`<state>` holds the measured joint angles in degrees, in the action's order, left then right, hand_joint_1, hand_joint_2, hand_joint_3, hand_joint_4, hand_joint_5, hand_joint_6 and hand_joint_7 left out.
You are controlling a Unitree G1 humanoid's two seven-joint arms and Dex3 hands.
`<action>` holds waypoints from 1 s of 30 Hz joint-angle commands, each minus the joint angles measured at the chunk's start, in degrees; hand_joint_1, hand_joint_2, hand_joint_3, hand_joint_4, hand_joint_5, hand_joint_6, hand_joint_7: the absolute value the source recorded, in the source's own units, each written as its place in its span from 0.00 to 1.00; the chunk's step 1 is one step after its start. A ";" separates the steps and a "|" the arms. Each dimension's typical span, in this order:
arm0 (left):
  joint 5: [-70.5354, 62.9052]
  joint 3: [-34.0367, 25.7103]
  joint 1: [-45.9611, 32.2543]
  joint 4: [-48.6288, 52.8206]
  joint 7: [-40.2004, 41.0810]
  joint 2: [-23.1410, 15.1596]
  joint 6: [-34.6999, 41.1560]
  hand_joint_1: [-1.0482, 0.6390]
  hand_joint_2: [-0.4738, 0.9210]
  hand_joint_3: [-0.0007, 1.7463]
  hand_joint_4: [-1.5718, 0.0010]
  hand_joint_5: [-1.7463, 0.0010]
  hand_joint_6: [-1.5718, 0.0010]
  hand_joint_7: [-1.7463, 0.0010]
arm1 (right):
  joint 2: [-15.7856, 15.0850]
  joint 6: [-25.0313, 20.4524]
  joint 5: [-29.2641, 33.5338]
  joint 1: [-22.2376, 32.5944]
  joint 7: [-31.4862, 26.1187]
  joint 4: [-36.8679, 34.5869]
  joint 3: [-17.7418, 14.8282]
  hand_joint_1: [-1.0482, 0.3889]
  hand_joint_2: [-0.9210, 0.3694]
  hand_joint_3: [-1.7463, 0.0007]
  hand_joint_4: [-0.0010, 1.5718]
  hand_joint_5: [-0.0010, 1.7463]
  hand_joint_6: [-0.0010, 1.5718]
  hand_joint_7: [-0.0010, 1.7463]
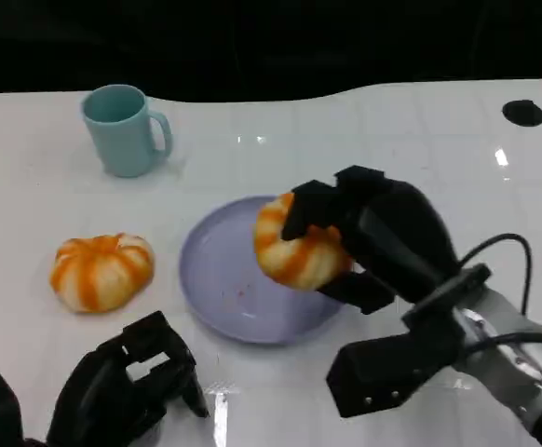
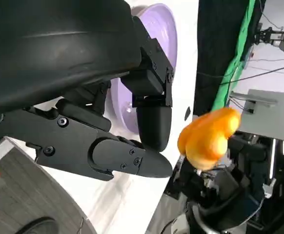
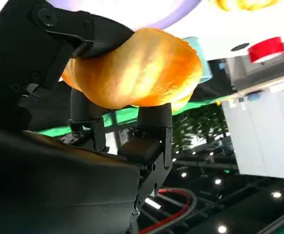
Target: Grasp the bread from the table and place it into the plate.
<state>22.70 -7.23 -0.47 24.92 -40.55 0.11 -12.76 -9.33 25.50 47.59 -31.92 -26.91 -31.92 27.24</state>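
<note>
My right hand grips an orange-and-white striped bread and holds it over the right part of the lilac plate. In the right wrist view the bread sits between the black fingers, with the plate's rim beyond it. A second striped bread lies on the white table to the plate's left. My left hand hovers low near the front edge, fingers shut, holding nothing. The left wrist view shows that hand, the plate and the held bread.
A light-blue mug stands upright at the back left of the white table. Dark round holes mark the table's far corners. A black cable loops off my right forearm.
</note>
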 commanded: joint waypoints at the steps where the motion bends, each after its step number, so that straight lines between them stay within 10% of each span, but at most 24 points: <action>1: 0.32 -0.33 0.42 0.42 -0.36 -0.91 0.13 0.25 1.00 0.07 0.56 0.00 0.58 0.19 | 2.29 -0.40 0.24 -4.91 -1.18 -6.70 1.44 0.63 0.57 0.18 0.71 1.00 0.58 0.85; 9: 0.18 -0.17 0.33 0.49 -0.30 -0.84 -0.09 0.26 1.00 0.07 0.57 0.00 0.58 0.20 | 5.66 1.66 -0.40 -10.10 -5.80 -18.28 2.91 0.68 0.57 0.06 0.71 1.00 0.56 0.99; 11: 0.13 -0.15 0.34 0.59 -0.32 -0.82 -0.21 0.26 1.00 0.06 0.57 0.00 0.58 0.19 | 5.74 1.45 -0.55 -10.80 -5.48 -19.82 3.12 0.68 0.55 0.13 0.65 0.99 0.55 0.86; 19: 0.47 -0.01 -0.03 -0.24 -0.25 -0.60 0.41 0.25 1.00 0.05 0.56 0.00 0.58 0.20 | 3.25 -5.53 -0.02 -10.13 5.87 -15.33 5.15 0.41 0.08 0.81 0.26 0.35 0.41 0.10; 30: 0.92 0.15 -0.08 -0.41 -0.58 -0.38 0.71 0.26 1.00 0.06 0.56 0.00 0.58 0.20 | -0.52 -10.92 -7.18 -2.67 25.38 1.75 2.43 0.18 0.00 0.82 0.00 0.24 0.19 0.00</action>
<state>23.25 -6.98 -0.56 25.12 -40.72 0.32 -12.35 -8.15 14.95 43.47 -36.22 -5.33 -33.57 31.40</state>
